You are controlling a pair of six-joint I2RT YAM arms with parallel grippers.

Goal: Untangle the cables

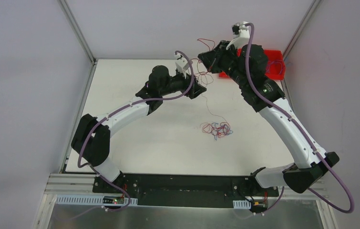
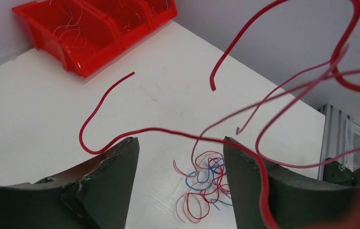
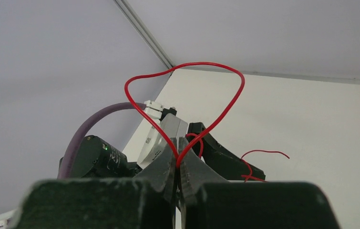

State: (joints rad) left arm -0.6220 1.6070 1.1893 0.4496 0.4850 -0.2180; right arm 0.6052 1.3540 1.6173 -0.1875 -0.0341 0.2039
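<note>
The cables are thin red and blue wires. A small tangle [image 1: 217,129] of them lies on the white table [image 1: 135,148], and shows below the left fingers [image 2: 207,183]. My right gripper [image 3: 177,160] is raised and shut on a red wire, whose loop [image 3: 187,66] arches above its tips. Several red strands [image 2: 282,93] hang in the air from there. My left gripper [image 2: 180,140] is open just below the right gripper [image 1: 206,62]. One red strand [image 2: 159,129] runs across its gap and drapes over its right finger [image 2: 263,181]. A thin strand trails down toward the tangle.
Red bins [image 2: 97,28] holding a few loose wires stand at the table's far right corner [image 1: 277,67]. Grey walls enclose the table on the left, back and right. Both arms reach over the far half of the table, the left gripper [image 1: 200,87] near its middle.
</note>
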